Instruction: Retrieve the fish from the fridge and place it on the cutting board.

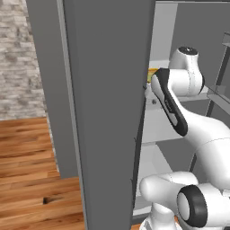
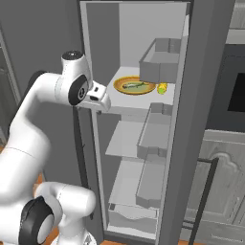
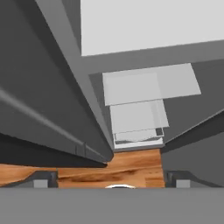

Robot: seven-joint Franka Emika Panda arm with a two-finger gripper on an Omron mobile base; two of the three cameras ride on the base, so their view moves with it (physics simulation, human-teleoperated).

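Note:
The fridge (image 2: 143, 33) stands open, its pale shelves stacked one above another. On its upper shelf the slender greenish-yellow fish (image 2: 135, 85) lies on a round orange plate (image 2: 122, 86). My gripper (image 2: 101, 102) hangs at the shelf's front left edge, left of the plate and apart from it, pointing down. In the hand view its fingertips (image 3: 43, 179) stand wide apart, open and empty, over the lower shelves (image 3: 135, 116) and the wooden floor. In the left base view my own wrist hides part of the hand. The cutting board is out of view.
A small yellow item (image 2: 162, 88) sits right of the plate. Grey bins (image 2: 160, 60) line the right side of the fridge. A dark oven (image 2: 235, 86) and a grey cupboard (image 2: 225, 177) stand to the right. Wooden floor (image 1: 27, 152) and a brick wall (image 1: 18, 58) lie to the left.

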